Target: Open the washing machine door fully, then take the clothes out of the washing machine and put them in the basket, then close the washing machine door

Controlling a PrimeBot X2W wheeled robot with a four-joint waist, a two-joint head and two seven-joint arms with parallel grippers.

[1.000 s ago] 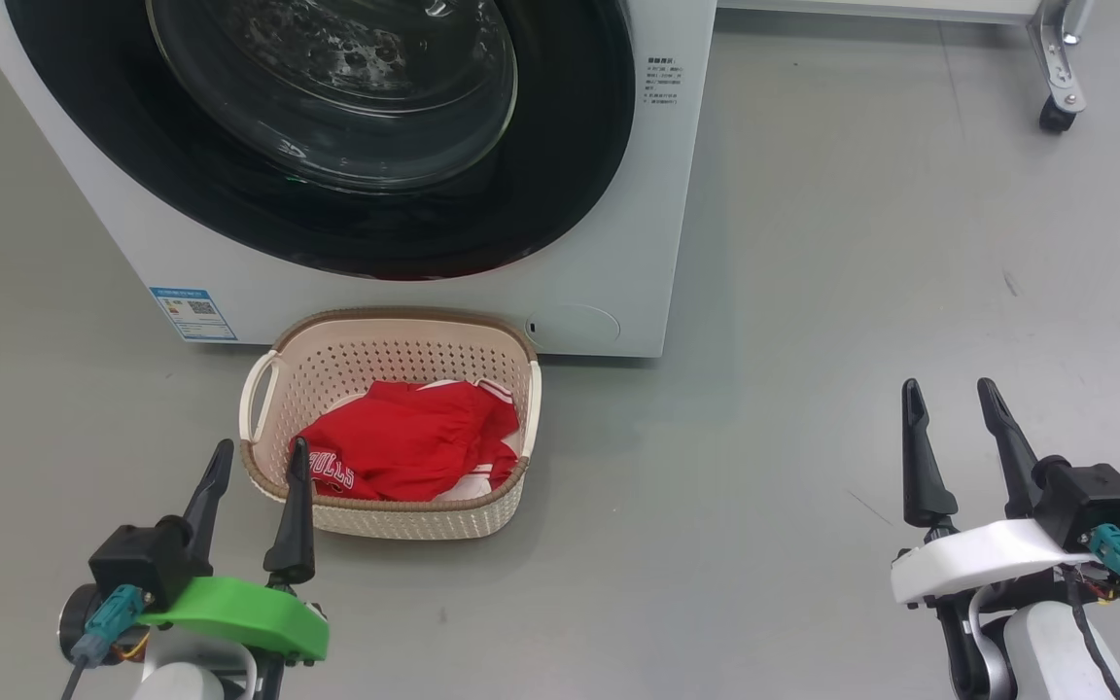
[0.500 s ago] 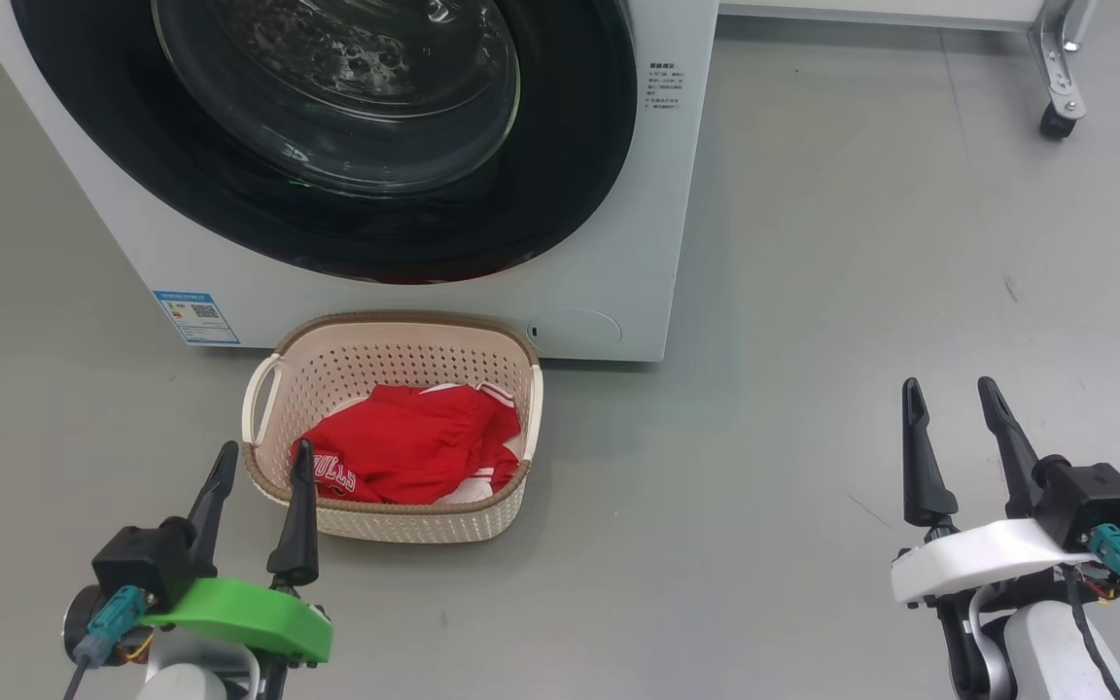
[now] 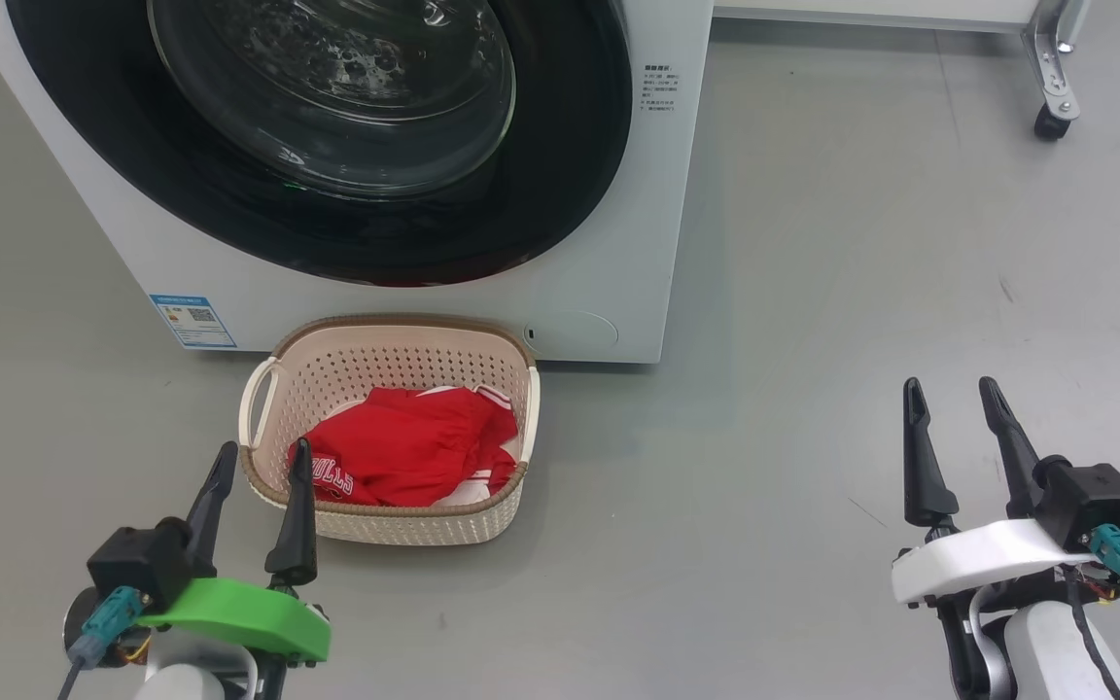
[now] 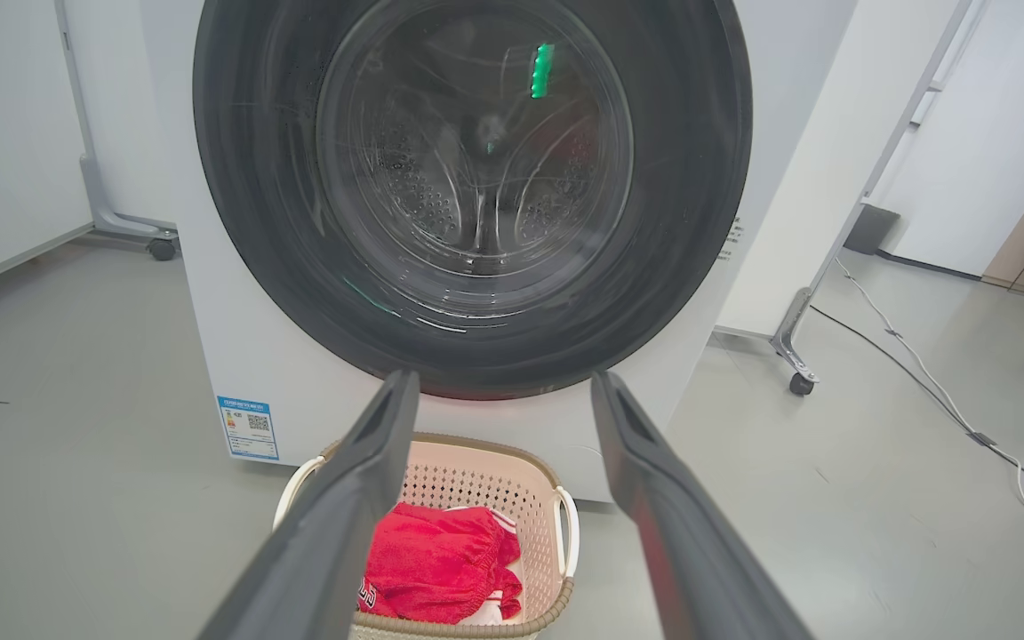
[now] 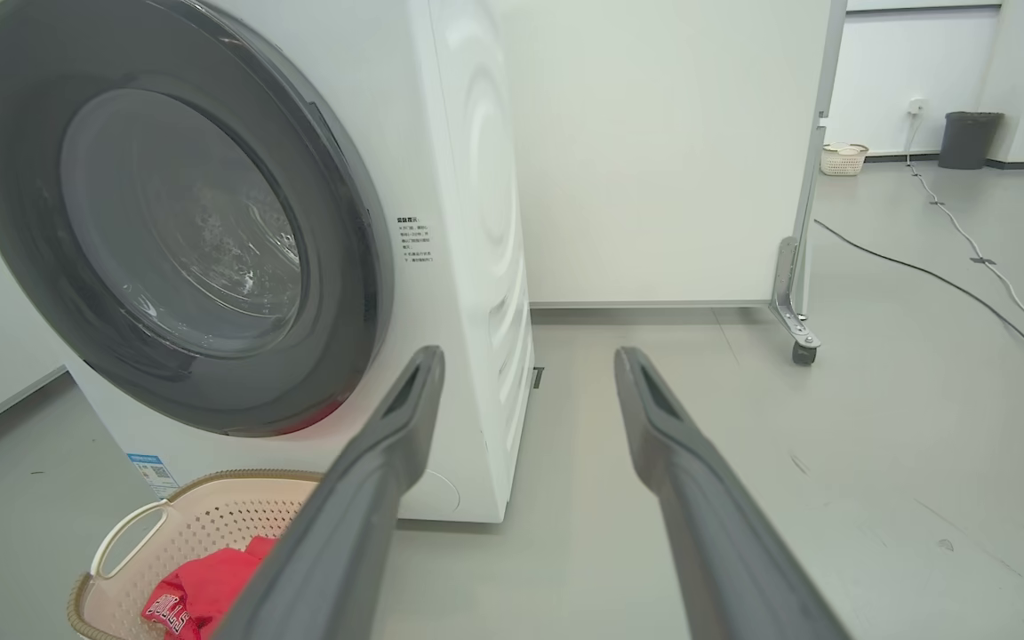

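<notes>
Both pincers gape fully, gripping nothing. The left pincer [image 3: 264,443] hangs at the near-left corner of the basket [image 3: 395,322], where the red BULLS clothes [image 3: 404,447] lie. Beyond it, the washing machine door [image 3: 560,194] is shut on the washing machine [image 3: 609,282]. The right pincer [image 3: 948,382] is well apart from them, over grey floor [image 3: 813,292]. The left wrist view peers through the glass to the dimpled drum [image 4: 423,191]. The right wrist view catches the machine's side and 1 castered partition [image 5: 672,151].

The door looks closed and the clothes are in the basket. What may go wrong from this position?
1. The left gripper, open, is close to the near corner of the basket; a forward move might push or tip it, spilling the clothes.
2. The washing machine door sits flush, but whether it is latched cannot be seen; it might swing open.
3. A black cable lies on the floor in the right wrist view; rolling that way might catch it.
</notes>
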